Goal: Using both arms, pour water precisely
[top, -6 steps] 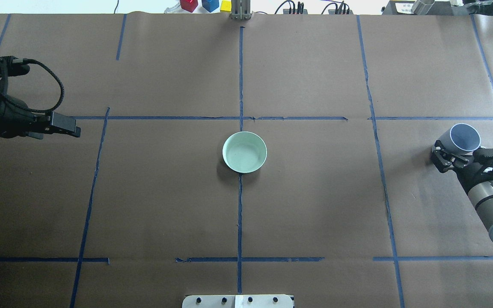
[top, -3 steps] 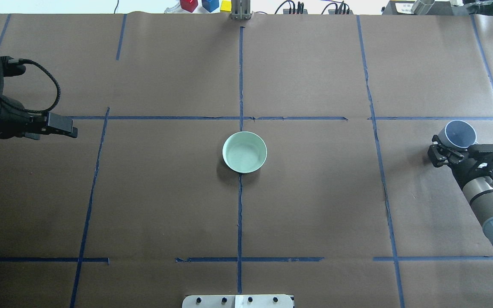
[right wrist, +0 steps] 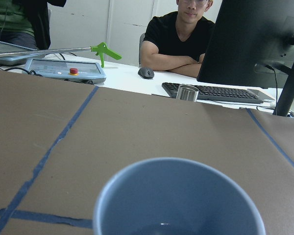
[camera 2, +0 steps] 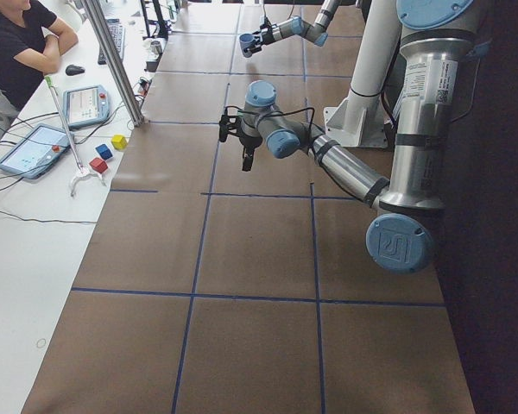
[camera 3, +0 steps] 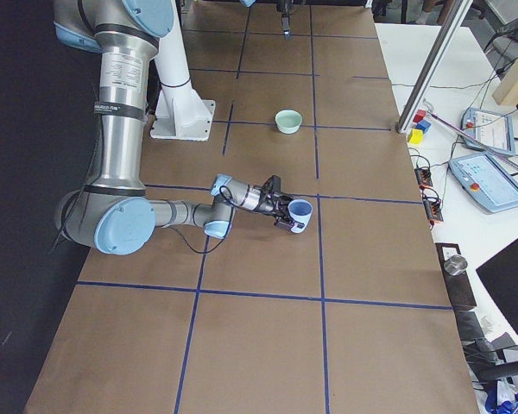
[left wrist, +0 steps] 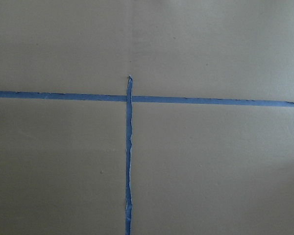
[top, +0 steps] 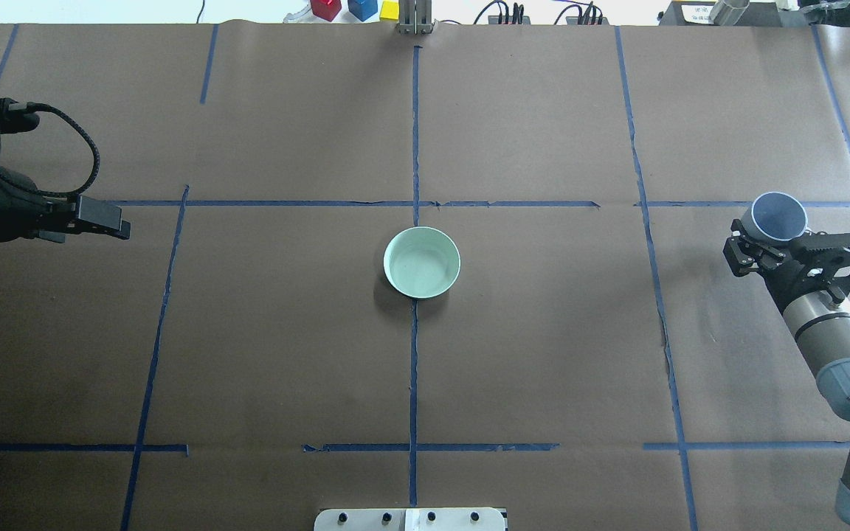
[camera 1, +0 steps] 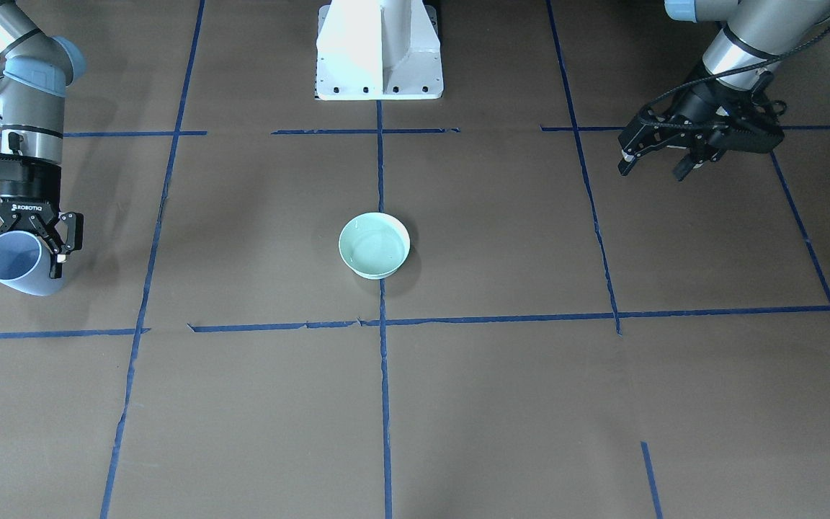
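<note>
A mint-green bowl stands at the table's middle, also in the front view. No water shows inside it. My right gripper is shut on a blue-grey cup near the table's right edge and holds it roughly upright, just above the paper. The right wrist view looks into the cup, with a small glint at its bottom. My left gripper is open and empty over the left side, far from the bowl.
The white pedestal stands at the robot's side of the table. Coloured blocks and a metal post are at the far edge. Seated operators, a keyboard and a metal cylinder lie beyond the far edge.
My right gripper has drawn the cup a little left and farther from the robot, and the cup looks more upright. My left gripper has pulled back slightly to the left.
</note>
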Tool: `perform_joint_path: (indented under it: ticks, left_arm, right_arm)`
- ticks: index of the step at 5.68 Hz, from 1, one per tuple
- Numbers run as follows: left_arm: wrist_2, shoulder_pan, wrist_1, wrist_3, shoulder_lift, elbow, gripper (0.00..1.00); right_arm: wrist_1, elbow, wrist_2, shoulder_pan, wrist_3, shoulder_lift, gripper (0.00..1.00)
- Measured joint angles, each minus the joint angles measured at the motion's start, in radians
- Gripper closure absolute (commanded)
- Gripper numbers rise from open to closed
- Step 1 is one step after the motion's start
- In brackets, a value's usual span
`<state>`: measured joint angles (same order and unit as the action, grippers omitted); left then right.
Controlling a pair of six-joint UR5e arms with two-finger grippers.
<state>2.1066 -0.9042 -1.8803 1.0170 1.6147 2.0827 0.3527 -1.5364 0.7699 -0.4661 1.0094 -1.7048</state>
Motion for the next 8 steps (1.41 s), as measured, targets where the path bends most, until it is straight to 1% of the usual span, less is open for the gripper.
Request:
perform_joint_path:
  ticks: [1,2,4,5,6,7,8]
  left_arm:
    - [0.001,0.000,0.000,-0.008,-0.012,-0.001,0.00]
    - [0.001,-0.004,-0.001,-0.047,-0.032,-0.002,0.00]
    - [0.001,-0.015,-0.004,-0.120,-0.068,-0.006,0.00]
    - [0.001,-0.020,-0.005,-0.137,-0.081,-0.007,0.00]
    - [0.001,-0.040,-0.004,-0.203,-0.107,-0.008,0.00]
    - [0.002,-0.076,-0.002,-0.300,-0.141,-0.009,0.00]
    - [0.024,-0.123,-0.001,-0.381,-0.174,-0.011,0.00]
  right_arm:
    - [0.007,-0.012,-0.002,-0.005,-0.046,0.017,1.00]
    - [0.043,-0.044,-0.002,-0.006,-0.084,0.046,1.00]
    - [0.194,-0.138,-0.005,0.000,-0.116,0.120,0.99]
    - [0.293,-0.193,-0.005,0.012,-0.118,0.158,0.98]
    - [0.423,-0.262,-0.006,0.042,-0.116,0.204,0.98]
    - [0.535,-0.303,-0.023,0.083,-0.113,0.250,0.98]
    - [0.647,-0.313,-0.061,0.133,-0.111,0.320,0.98]
